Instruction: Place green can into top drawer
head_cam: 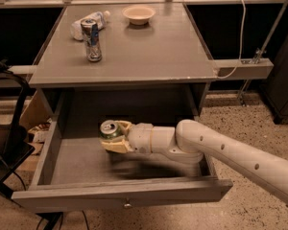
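The green can [109, 131], short with a silver top, is held upright in my gripper [114, 137], whose cream fingers [116, 147] close around its body. It hangs inside the open top drawer [122, 195], over the left-middle of the drawer floor, a little above it. The drawer is pulled far out; its flat grey front with a small round knob [128, 205] faces the camera. My white arm [221, 152] reaches in from the right over the drawer's right side.
On the grey tabletop [149, 47] stand a tall slim silver-blue-red can [91, 40], a lying plastic bottle [89, 23] and a cream bowl [138, 14]. A black chair [5, 143] stands at the left. A white cable [237, 37] hangs at the right.
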`<state>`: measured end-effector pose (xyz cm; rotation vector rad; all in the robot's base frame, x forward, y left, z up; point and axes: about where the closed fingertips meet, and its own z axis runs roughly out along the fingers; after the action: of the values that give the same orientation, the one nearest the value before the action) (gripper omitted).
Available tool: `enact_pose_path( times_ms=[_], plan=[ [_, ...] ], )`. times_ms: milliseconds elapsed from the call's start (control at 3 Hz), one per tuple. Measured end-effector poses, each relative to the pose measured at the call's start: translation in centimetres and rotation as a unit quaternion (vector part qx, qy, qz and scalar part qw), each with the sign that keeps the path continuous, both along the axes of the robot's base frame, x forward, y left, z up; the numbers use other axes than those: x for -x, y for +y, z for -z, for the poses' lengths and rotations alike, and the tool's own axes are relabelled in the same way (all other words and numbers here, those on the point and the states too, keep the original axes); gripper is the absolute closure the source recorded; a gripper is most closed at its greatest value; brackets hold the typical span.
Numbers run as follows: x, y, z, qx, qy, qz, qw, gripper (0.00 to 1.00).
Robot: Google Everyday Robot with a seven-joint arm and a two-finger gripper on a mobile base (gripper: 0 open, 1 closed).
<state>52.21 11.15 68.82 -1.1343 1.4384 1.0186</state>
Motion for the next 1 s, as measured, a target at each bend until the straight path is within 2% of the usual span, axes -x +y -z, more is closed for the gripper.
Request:
enact_pose_path(
  times_ms=[333,1000],
  plan=[
    [-0.12,0.14,0.22,0.002,-0.002,0.002,1.0000,0.85],
    [-0.12,0.15,0.22,0.002,-0.002,0.002,1.0000,0.38]
  ],
)
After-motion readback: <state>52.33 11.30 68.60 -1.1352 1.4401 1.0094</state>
